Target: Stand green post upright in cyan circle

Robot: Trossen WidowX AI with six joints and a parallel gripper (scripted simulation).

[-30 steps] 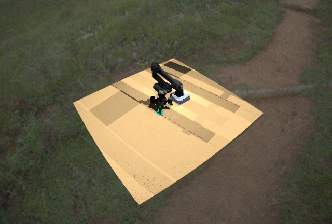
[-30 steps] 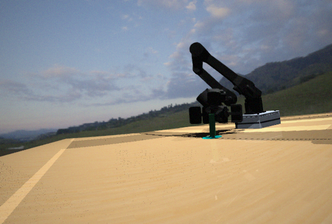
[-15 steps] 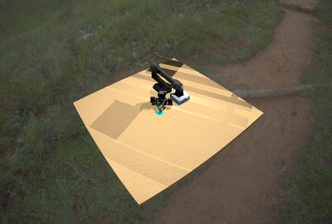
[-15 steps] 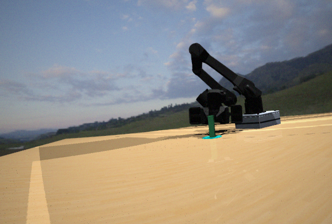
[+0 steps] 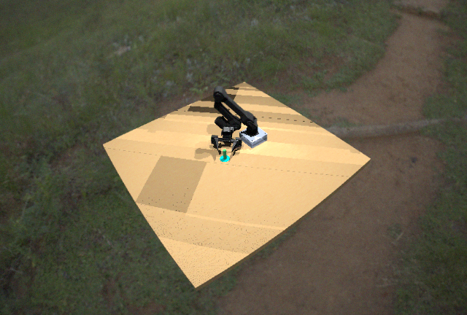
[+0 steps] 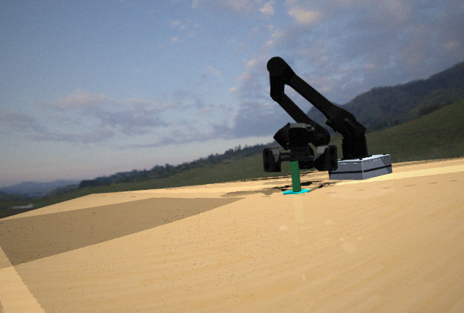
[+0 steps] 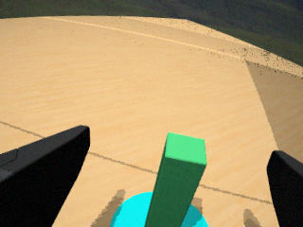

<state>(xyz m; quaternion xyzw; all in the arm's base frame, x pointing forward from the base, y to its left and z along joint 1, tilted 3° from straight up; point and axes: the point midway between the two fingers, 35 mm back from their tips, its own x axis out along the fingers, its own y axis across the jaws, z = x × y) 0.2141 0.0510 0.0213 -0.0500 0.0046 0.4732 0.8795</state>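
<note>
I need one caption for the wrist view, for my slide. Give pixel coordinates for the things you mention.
Green post point(image 7: 176, 189) upright on the cyan circle point(image 7: 130, 213), between wide-open jaws touching neither side of it.

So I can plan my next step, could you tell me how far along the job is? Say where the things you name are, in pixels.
Done: the post point(image 5: 225, 154) point(image 6: 295, 177) point(image 7: 177, 189) stands upright on the circle point(image 5: 222, 160) point(image 6: 288, 192) point(image 7: 128, 213). In hand: the pincer point(image 5: 228, 152) point(image 6: 300, 167) point(image 7: 180, 148) is open, fingers apart on either side of the post. Left: withdrawing the arm.

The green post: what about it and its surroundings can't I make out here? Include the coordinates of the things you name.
- Foot of the green post point(image 5: 225, 154) point(image 6: 295, 178) point(image 7: 177, 189): wrist view, cut off by the bottom edge.
- Near part of the cyan circle point(image 5: 225, 160) point(image 6: 288, 192) point(image 7: 130, 213): wrist view, same edge.
- Post's top end: exterior view, hidden behind the gripper point(image 5: 227, 153) point(image 6: 299, 163) point(image 7: 179, 142).
</note>
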